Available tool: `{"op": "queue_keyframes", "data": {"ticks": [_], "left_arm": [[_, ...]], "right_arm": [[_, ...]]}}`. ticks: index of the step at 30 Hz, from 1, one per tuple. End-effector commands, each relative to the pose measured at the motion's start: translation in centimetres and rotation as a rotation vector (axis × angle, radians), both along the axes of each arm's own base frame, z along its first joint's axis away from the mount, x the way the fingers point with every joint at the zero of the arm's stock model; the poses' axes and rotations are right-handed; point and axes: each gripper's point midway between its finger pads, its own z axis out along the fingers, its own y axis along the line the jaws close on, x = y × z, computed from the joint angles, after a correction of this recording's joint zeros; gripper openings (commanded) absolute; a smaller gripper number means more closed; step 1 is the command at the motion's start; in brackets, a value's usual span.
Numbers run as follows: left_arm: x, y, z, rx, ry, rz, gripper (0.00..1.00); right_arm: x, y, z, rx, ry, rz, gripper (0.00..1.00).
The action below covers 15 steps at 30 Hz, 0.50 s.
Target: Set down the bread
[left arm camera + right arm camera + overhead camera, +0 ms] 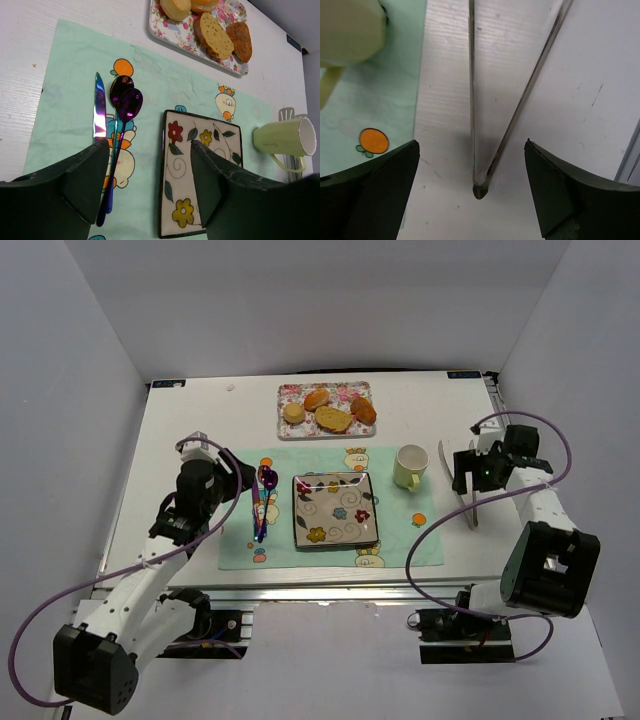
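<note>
Currently, left gripper (147,165) is seen spread wide, nothing held. To the right of fingertips, square flowered plate (177,170) is set on green placemat (65,100); purple spoon (129,104) and knife (99,112) are laid ahead-left. Bread (216,36) is seen far ahead, untouched, on floral tray (172,37). Right gripper (471,145) is likewise spread, empty; metal tongs (471,100) are laid on table between fingers, ungripped. Mug (350,30) is seen ahead-left.

Bread (216,35) on tray (179,36), plate (210,131), cutlery (129,104), mug (282,139)
</note>
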Motion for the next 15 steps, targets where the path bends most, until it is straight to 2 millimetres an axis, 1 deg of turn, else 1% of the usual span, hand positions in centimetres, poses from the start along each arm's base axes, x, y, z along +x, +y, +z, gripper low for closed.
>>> {"op": "queue_keyframes", "data": {"ticks": [1,2,3,4,5,7,8,10,11,12,14,15], "left_arm": [[-0.2,0.9,0.3,-0.006,-0.011,0.051,0.75],[-0.3,1.0,0.2,0.006,-0.004,0.049,0.75],[-0.2,1.0,0.5,0.011,-0.007,0.047,0.75],[-0.1,1.0,0.4,0.018,-0.004,0.047,0.75],[-0.1,1.1,0.3,0.026,0.002,0.047,0.76],[0.1,1.0,0.3,0.03,0.004,0.045,0.75],[0.2,1.0,0.3,0.03,0.006,0.045,0.75],[0.3,1.0,0.3,0.027,0.005,0.047,0.75],[0.4,0.9,0.3,0.026,0.005,0.047,0.75],[0.4,0.9,0.4,0.019,0.003,0.048,0.76],[0.5,0.9,0.4,0.018,0.003,0.052,0.75],[0.4,0.9,0.4,0.019,0.005,0.052,0.75]], "right_arm": [[0.2,-2.0,-1.8,-0.117,0.033,-0.052,0.89],[0.3,-2.3,-2.5,-0.128,0.051,-0.065,0.89],[0.4,-2.5,-3.5,-0.128,0.082,-0.072,0.89],[0.7,-2.6,-4.0,-0.131,0.082,-0.074,0.89],[0.7,-2.6,-4.9,-0.128,0.102,-0.071,0.89],[0.9,-2.2,-5.8,-0.116,0.116,-0.057,0.87],[0.9,-1.9,-6.9,-0.113,0.141,-0.049,0.85],[1.0,-1.8,-7.8,-0.107,0.161,-0.05,0.8],[1.0,-1.8,-8.7,-0.107,0.183,-0.052,0.77],[1.4,-2.1,-9.1,-0.113,0.184,-0.069,0.72],[1.5,-2.1,-9.5,-0.112,0.194,-0.074,0.66],[1.5,-2.1,-9.6,-0.108,0.197,-0.076,0.65]]}}
